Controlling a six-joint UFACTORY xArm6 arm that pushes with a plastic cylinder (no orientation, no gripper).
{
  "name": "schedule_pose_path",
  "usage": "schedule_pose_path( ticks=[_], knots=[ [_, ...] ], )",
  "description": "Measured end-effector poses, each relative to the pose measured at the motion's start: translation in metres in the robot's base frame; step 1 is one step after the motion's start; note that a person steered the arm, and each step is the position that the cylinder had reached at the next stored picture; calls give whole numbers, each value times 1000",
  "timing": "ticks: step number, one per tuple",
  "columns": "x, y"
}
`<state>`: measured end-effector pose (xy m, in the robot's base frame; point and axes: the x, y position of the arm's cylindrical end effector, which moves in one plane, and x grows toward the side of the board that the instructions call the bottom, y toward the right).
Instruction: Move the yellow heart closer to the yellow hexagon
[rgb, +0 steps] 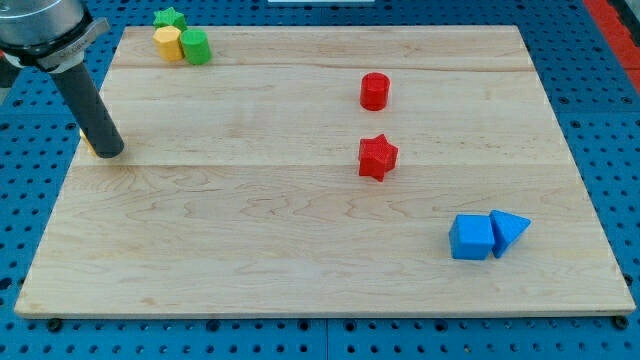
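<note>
While the rod stands at the board's (300, 250) left edge, its tip (108, 152) rests on the wood roughly a third of the way down from the top. No jaws exist on this rig, so nothing is clenched or released; the tip only pushes.

A sliver of yellow-orange shows just behind the rod at its left side, touching or nearly touching the tip. This is probably the yellow heart (89, 147), though the rod hides nearly all of it and the shape cannot be confirmed.

Yellow hexagon (167, 43) sits in the top-left corner cluster, touching the green cylinder (195, 46) on its right, with the green star (170, 18) just behind both.

Key relation: hexagon lies toward the view's top and somewhat right of the heart. Tip currently sits on the heart's right side, which judged from here is the wrong face for an upward push; it would need to come round to the heart's lower-left.

Elsewhere, well apart: red cylinder (374, 90), red star (377, 157), blue cube (471, 238) touching blue triangle (510, 230) at lower right
</note>
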<state>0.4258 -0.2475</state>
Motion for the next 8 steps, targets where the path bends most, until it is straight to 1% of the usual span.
schedule_pose_path(
  ticks=[1, 2, 3, 4, 5, 6, 7, 8],
  knots=[
    [5, -3],
    [7, -21],
    [-23, -32],
    [-51, -31],
    [-70, -27],
    [-96, -41],
    [-125, -39],
    [-141, -18]
  ],
)
